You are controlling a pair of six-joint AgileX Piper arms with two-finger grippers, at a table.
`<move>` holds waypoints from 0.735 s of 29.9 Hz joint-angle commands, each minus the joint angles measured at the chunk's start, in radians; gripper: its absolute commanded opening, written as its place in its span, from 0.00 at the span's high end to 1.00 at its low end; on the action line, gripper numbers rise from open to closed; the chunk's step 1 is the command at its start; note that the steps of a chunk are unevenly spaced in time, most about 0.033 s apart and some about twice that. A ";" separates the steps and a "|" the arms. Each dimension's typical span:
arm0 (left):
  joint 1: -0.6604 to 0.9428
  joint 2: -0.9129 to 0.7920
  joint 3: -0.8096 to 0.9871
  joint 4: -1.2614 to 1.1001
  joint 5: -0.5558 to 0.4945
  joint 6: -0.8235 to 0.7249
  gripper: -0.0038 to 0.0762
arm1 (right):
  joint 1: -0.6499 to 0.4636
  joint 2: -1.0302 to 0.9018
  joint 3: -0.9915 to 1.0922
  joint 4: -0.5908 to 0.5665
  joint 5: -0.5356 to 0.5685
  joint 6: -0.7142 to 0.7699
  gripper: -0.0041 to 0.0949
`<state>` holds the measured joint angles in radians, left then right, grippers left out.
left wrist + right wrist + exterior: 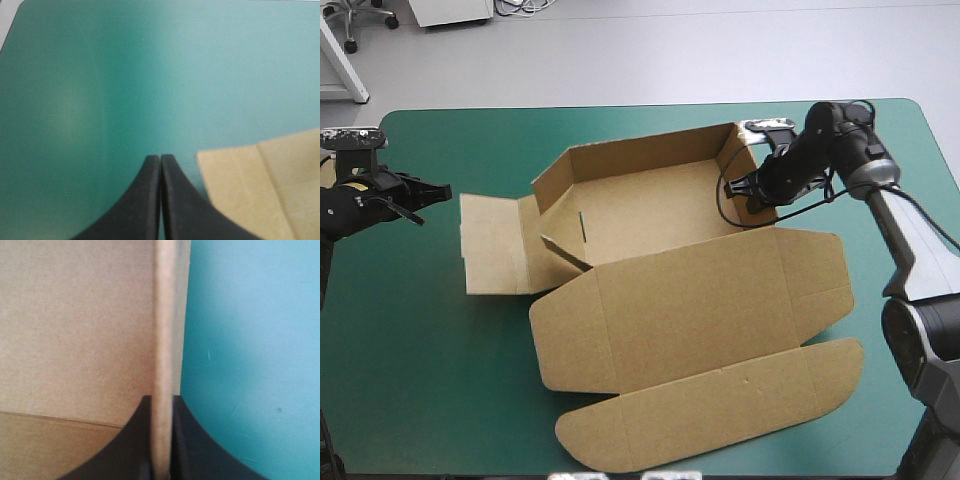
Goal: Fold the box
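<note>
Box (650,205) stands at mid-table as a part-formed tray: far and right walls are raised, the left end flap (492,243) lies flat on the teal-green cover (410,380), and the lid (700,310) is spread flat on the near side. Step in hand, by judgement: setting the right wall (162,315). Right gripper (752,190) is clamped on that wall's edge, board pinched between its black fingers (130,440). Its arm reaches in from the right, wrist bent down over the wall. Left gripper (438,191) hangs at the left, fingers together on nothing, just beside the flat flap. Next move likely calls for securing this wall, then raising the left flap.
</note>
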<state>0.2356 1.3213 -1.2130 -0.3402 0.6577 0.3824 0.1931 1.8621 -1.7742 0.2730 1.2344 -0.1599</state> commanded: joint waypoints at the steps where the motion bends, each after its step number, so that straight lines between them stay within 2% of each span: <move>1: 0.003 -0.038 -0.027 -0.033 -0.052 0.000 0.96 | -0.083 -0.102 -0.033 0.091 0.010 -0.005 0.96; 8: 0.003 -0.071 -0.035 -0.079 -0.028 0.000 0.96 | -0.204 -0.163 -0.033 0.241 0.011 -0.060 0.96; 16: 0.003 -0.121 -0.046 -0.120 -0.002 0.000 0.96 | -0.212 -0.217 -0.033 0.256 0.011 -0.072 0.96; 22: 0.003 -0.124 -0.053 -0.173 0.020 0.015 0.95 | -0.212 -0.255 -0.033 0.336 0.013 -0.101 0.96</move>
<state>0.2356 1.2243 -1.2306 -0.4604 0.7179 0.3927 -0.0140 1.6818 -1.7742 0.5046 1.2451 -0.2436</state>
